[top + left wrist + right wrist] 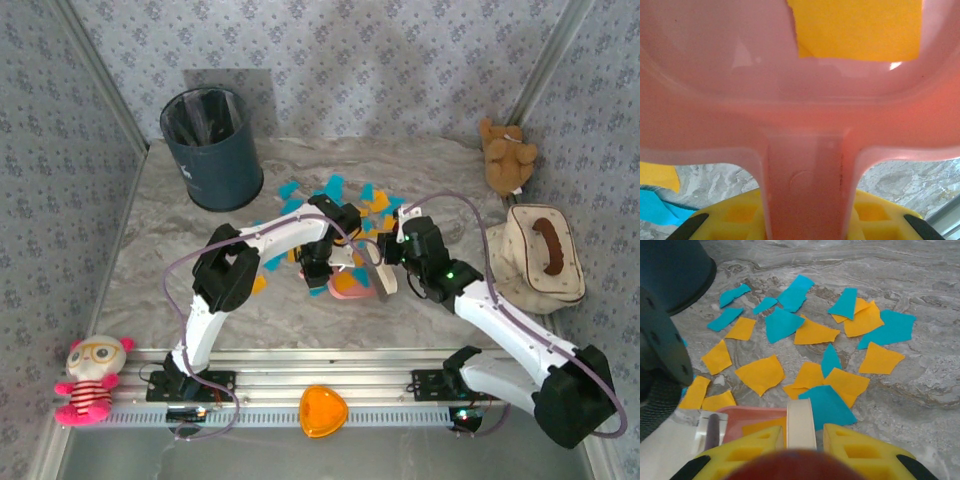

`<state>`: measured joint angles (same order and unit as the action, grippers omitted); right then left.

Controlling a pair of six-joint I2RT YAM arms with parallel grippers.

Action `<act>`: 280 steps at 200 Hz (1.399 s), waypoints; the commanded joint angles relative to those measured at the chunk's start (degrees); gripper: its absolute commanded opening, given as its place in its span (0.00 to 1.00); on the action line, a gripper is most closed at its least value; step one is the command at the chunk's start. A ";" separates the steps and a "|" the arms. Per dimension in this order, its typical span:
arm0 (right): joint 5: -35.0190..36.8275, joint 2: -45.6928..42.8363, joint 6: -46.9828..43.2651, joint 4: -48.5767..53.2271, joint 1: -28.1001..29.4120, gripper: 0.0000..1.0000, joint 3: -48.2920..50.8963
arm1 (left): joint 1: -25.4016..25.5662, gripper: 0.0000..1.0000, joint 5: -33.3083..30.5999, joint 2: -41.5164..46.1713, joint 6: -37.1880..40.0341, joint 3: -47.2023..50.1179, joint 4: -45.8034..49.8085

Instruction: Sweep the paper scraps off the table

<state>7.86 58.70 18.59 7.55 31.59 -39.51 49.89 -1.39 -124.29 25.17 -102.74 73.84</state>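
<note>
The table is being judged hard and smooth, so light things should slide across it rather than snag. The pink dustpan is being held low on it by the left gripper, whose jaws are clamped on the pan's handle. Just beside the dustpan, the handle of a cream brush is being gripped between the closed jaws of the right gripper.

The paper scraps are being judged almost weightless, limp and thin. They are likely to flutter or slip under a lip, and are poorly suited to pinching, so no hold is being advised on them (the brush and pan are the things to grasp). They are best pushed in low, slow strokes toward the dustpan.

As to looks, the table is being seen as grey-beige with wavy veins. The scraps are being seen as flat cyan and orange-yellow polygons. Most are lying scattered and partly overlapping just beyond the dustpan, a few to either side of it, and one orange piece inside it.
</note>
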 commanded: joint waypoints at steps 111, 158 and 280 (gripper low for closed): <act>7.25 -5.72 -2.32 1.83 -3.78 0.00 -3.75 | -2.55 0.00 -0.98 6.38 -1.39 6.76 -2.05; 6.97 -1.07 -4.86 -1.17 -9.00 0.00 -5.64 | -3.41 0.00 -0.79 6.80 -0.84 5.76 -1.17; 1.88 13.51 -11.95 -6.06 -10.82 0.00 -10.23 | -4.26 0.00 -0.01 2.93 -2.12 0.63 1.39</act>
<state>12.10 71.40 8.45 3.14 20.60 -46.98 46.04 -1.80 -119.70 23.90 -99.55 72.49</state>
